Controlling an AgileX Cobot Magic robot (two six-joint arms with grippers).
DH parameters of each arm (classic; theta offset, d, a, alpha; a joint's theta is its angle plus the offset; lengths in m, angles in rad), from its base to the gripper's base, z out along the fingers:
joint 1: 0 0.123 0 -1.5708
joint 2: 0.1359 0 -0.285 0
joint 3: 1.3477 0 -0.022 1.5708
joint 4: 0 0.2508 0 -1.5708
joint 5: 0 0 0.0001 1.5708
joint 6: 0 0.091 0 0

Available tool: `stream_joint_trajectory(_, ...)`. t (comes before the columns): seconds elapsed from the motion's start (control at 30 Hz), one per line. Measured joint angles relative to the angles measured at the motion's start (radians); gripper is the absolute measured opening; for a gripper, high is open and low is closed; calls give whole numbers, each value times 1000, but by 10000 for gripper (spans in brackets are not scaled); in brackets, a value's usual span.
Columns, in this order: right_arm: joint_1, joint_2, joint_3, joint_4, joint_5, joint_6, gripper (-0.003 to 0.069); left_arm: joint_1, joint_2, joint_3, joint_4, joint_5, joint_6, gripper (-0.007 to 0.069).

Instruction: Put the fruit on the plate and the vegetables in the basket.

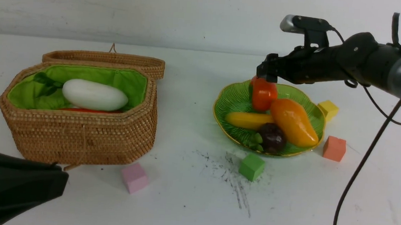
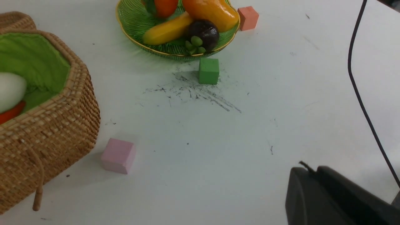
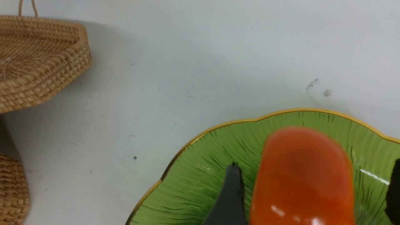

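The left claw is at the bottom left of the front view and reads as closed. Across the white surface (image 1: 187, 203), the right claw (image 3: 309, 193) straddles the round orange-red persimmon (image 1: 263, 94), fingers (image 3: 229, 197) spread with gaps either side, the fruit seemingly resting on the translucent green gold-rimmed plate (image 1: 231, 97). Best to lift straight up, clear of the orange-yellow mango (image 1: 293, 122), so nothing rolls. The front and left wrist views show the fat white radish (image 1: 94, 95) in the brown wicker basket (image 1: 78, 139); only the right wrist view shows the finger gaps.
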Motion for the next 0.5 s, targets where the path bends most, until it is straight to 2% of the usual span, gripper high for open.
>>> stream_joint_trajectory(0.1, 0, -32, 0, -12, 52, 0, 575, 0, 0, 0, 10, -9, 0, 29)
stream_joint_trajectory(0.2, -9, -142, -1, -50, 198, 19, 467, 0, 0, 0, 47, -58, 0, 24)
stream_joint_trajectory(0.3, -34, -274, -2, -92, 388, 82, 332, 0, -3, 0, 68, -104, 0, -7)
stream_joint_trajectory(0.37, -45, -319, -3, -124, 454, 115, 262, 0, -11, 0, 71, -114, 0, -13)
stream_joint_trajectory(0.4, -64, -404, -3, -180, 566, 170, 169, 0, -30, 0, 72, -123, 0, -13)
stream_joint_trajectory(0.43, -71, -435, -3, -222, 618, 202, 115, 0, -55, 6, 72, -134, 0, -13)
stream_joint_trajectory(0.47, -71, -443, -3, -232, 628, 202, 106, 0, -55, 6, 72, -134, 0, -13)
stream_joint_trajectory(0.5, -76, -502, 2, -313, 685, 259, 37, 0, -107, 28, 71, -161, 0, -13)
